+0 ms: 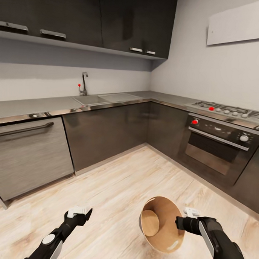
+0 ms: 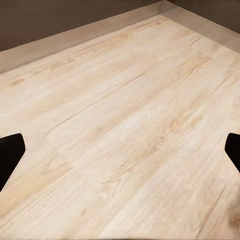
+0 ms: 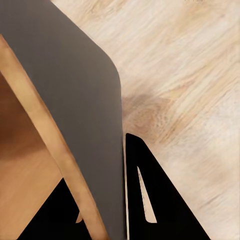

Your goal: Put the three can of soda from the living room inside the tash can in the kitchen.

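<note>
Right fingers (image 3: 131, 200) pinch the tilted trash can's (image 1: 161, 225) rim, its inside bare; left fingers (image 2: 11, 155) spread apart.

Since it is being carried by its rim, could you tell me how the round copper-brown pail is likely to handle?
The round copper-brown pail looks empty, so probably light. The right end effector pinches just one thin wall; it hangs tilted and may swing or slip. Its walls keep their shape, so likely stiff; being round, it could roll if dropped.

Pale plank floor (image 1: 115, 189) meets glossy dark cabinets. A faucet (image 1: 84, 84) stands beside a steel sink (image 1: 108, 98). On the right, a gas hob (image 1: 230, 109) sits above a built-in oven (image 1: 217, 148).
</note>
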